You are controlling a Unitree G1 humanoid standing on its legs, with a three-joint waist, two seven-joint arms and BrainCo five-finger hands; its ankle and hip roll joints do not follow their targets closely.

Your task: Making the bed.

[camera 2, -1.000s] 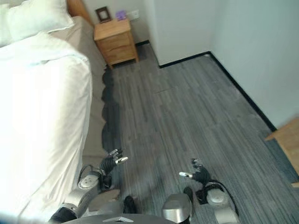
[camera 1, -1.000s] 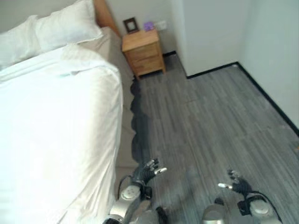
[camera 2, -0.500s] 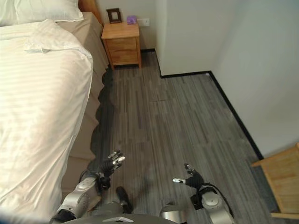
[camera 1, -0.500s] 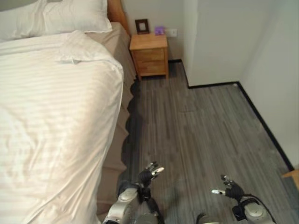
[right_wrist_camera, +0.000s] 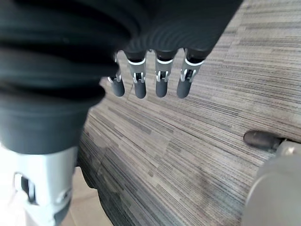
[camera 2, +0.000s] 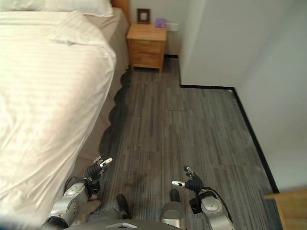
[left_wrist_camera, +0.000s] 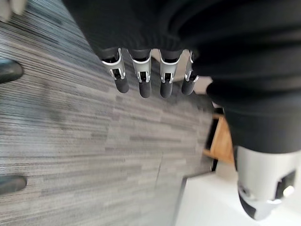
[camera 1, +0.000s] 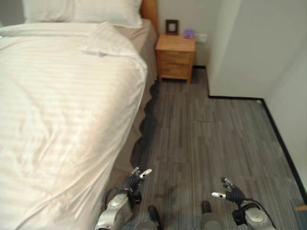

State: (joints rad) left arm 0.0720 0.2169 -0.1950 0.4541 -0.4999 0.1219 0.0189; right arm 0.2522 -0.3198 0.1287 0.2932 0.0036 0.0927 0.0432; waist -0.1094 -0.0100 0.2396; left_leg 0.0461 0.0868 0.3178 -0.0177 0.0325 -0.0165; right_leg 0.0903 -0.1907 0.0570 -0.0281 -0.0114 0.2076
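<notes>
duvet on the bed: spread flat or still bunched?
Spread. The white duvet covers the bed to the pillows and hangs over the side edge, with one small folded corner near the pillows.

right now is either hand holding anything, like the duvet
Nothing is held. The left hand and right hand hang open over the floor, beside the duvet.
</notes>
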